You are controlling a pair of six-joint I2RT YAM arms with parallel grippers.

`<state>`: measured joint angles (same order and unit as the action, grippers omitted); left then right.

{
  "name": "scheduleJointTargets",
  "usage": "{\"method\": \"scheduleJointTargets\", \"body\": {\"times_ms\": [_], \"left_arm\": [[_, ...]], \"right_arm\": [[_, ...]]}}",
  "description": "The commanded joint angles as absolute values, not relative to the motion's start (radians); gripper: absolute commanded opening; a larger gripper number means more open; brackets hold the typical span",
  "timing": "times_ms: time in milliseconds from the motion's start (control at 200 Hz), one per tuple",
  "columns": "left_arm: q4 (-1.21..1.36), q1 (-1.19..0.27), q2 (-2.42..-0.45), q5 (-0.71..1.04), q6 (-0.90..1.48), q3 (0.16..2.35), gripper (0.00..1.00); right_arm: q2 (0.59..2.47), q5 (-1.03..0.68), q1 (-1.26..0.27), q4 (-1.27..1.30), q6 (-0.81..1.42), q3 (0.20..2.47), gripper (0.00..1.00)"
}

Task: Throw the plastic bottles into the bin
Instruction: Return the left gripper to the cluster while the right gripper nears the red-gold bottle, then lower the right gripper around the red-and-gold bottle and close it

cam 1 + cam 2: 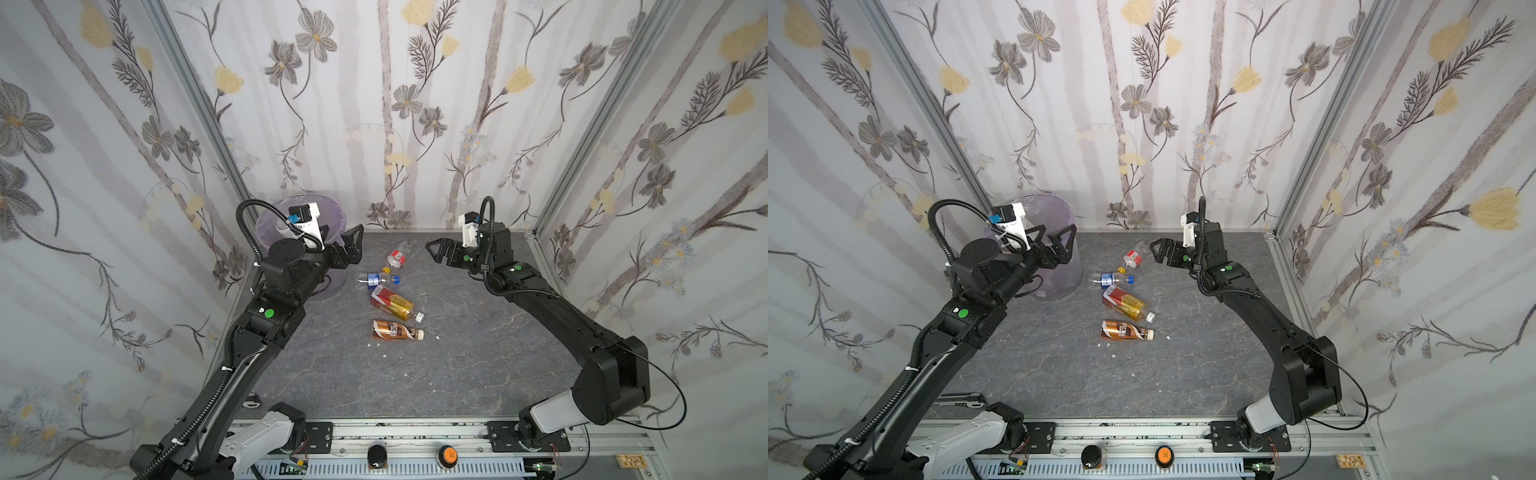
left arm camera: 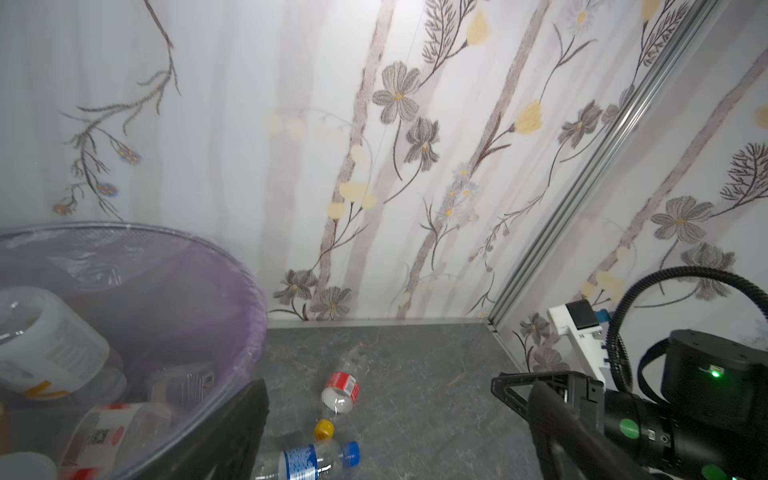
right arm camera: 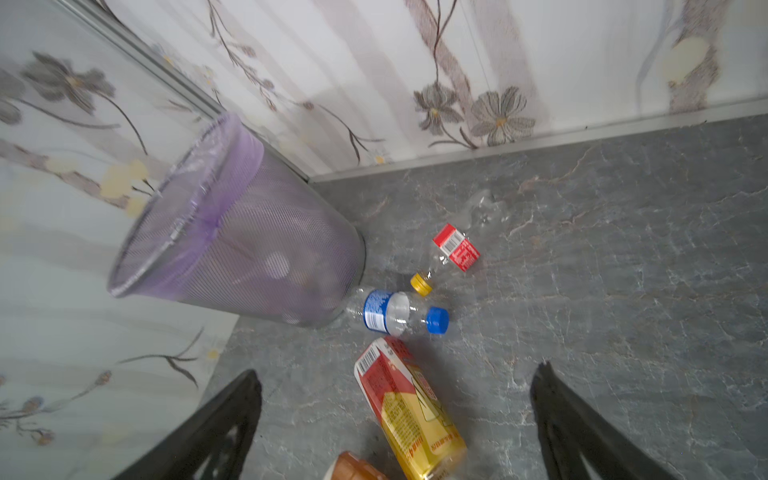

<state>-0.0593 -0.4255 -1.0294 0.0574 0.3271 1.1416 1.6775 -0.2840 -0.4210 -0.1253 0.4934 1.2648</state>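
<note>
Both wide & empty: left claw (image 1: 1052, 237) hangs by bin (image 3: 232, 232) rim, bin being its side; right claw (image 1: 434, 250) aims at 4 bottles (image 1: 392, 305) lying on table (image 1: 457, 353) beside bin, prob. next pick. Some already inside.

Purple mesh bin (image 3: 249, 249); red-and-gold bottle (image 3: 411, 411); floral wallpaper (image 1: 374, 104).

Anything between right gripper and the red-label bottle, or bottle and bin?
Nothing visible between the right gripper, jaws open, and the red-label bottle. Toward the bin, the left gripper hangs open by the rim on the bottle's side, likely in the drop path.
</note>
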Motion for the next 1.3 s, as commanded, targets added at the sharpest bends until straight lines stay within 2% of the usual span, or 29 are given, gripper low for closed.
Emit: {"method": "scheduleJointTargets", "body": {"times_ms": [0,300,609,1109,1294], "left_arm": [[-0.047,-0.427,-0.995,0.148,0.448,1.051,1.00],[-0.045,-0.474,-0.899,0.131,0.559,0.830,1.00],[-0.045,-0.525,-0.869,0.076,0.650,0.717,1.00],[-0.045,-0.526,-0.921,0.071,0.675,0.716,1.00],[-0.045,-0.526,-0.943,0.069,0.673,0.728,1.00]], "right_arm": [[1.721,-0.246,-0.465,-0.221,0.364,1.274,1.00],[1.764,-0.171,-0.591,-0.214,0.292,1.166,1.00],[1.882,-0.201,-0.635,-0.181,0.284,1.162,1.00],[2.031,-0.141,-0.678,-0.196,0.240,1.242,0.99],[2.066,-0.093,-0.691,-0.215,0.226,1.265,0.93]]}}
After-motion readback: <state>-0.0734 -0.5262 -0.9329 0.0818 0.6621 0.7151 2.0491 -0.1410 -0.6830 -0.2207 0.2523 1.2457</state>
